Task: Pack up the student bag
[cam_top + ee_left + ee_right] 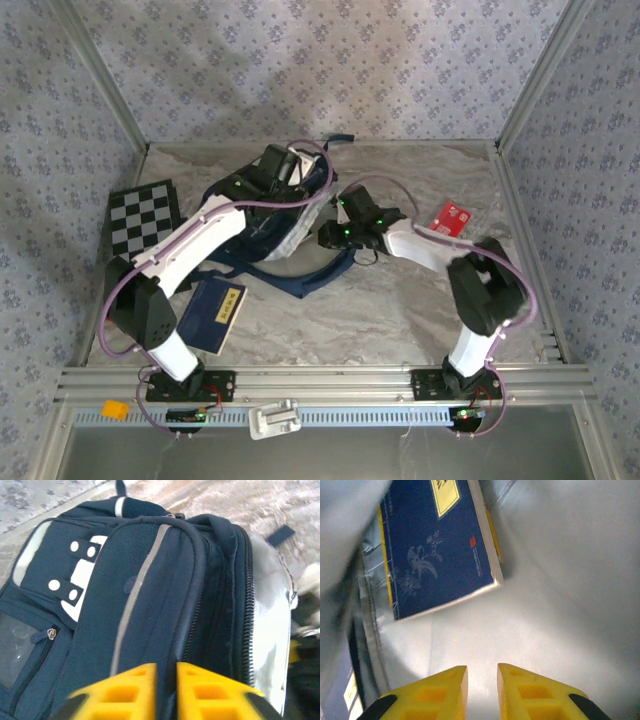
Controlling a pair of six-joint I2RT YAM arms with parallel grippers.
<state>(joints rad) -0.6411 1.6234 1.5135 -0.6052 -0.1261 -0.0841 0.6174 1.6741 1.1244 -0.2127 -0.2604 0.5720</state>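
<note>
The student bag (258, 222) lies on the table's middle, navy, its main zip open. Its front pocket with the light stripe (145, 575) and white patch fill the left wrist view. My left gripper (284, 177) hovers at the bag's top; in its wrist view this gripper (166, 666) is open by a narrow gap, with a ridge of bag fabric beside the zip in the gap. My right gripper (312, 237) reaches into the bag's mouth. In its wrist view the right gripper (482, 667) is open and empty over the pale lining (545, 605), and a navy booklet (435, 555) lies inside.
Another navy booklet with a yellow label (212, 312) lies at the front left. A checkerboard (143, 216) sits at the left, a red card (452, 217) at the right. Loose bag straps (322, 278) trail toward the front. Metal frame posts border the table.
</note>
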